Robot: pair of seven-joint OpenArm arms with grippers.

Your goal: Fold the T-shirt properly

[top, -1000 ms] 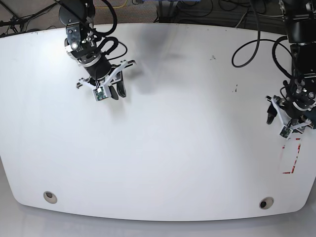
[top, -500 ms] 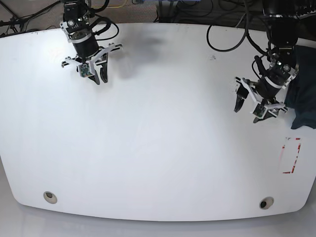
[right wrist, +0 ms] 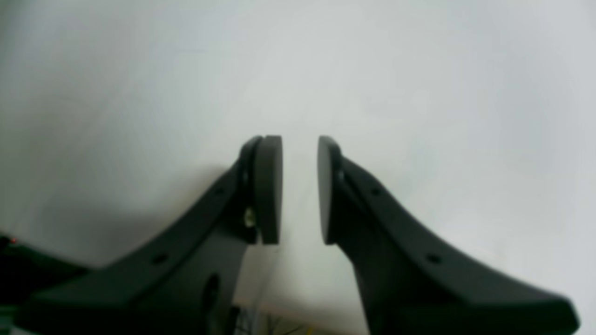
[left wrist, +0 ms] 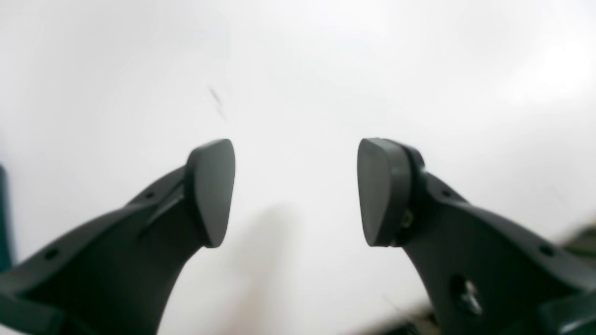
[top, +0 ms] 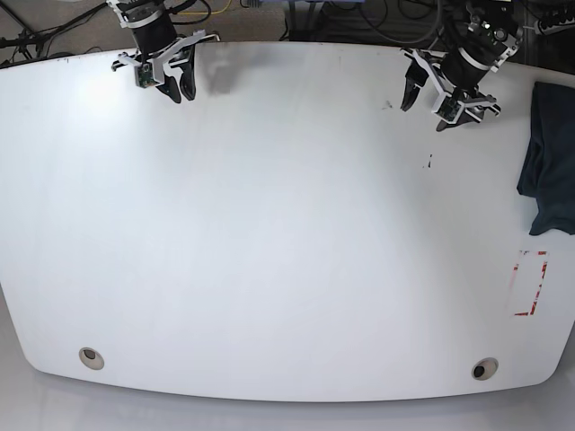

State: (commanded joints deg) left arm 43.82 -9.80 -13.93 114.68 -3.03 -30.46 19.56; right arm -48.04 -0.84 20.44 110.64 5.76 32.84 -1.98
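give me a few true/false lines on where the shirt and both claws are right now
1. The shirt lies bunched at the table's right edge in the base view. True.
2. The left claw grips the shirt. False: it is open, empty, apart from it.
3. The right claw is near the table's far left corner. True.
4. The shirt is spread flat mid-table. False: the middle is bare.
5. The right claw's gap is narrower than the left's. True.

The right claw (right wrist: 300,188) fills the lower half of the frame, its two dark pads close together with a narrow gap, over the bare white counter (right wrist: 419,83).
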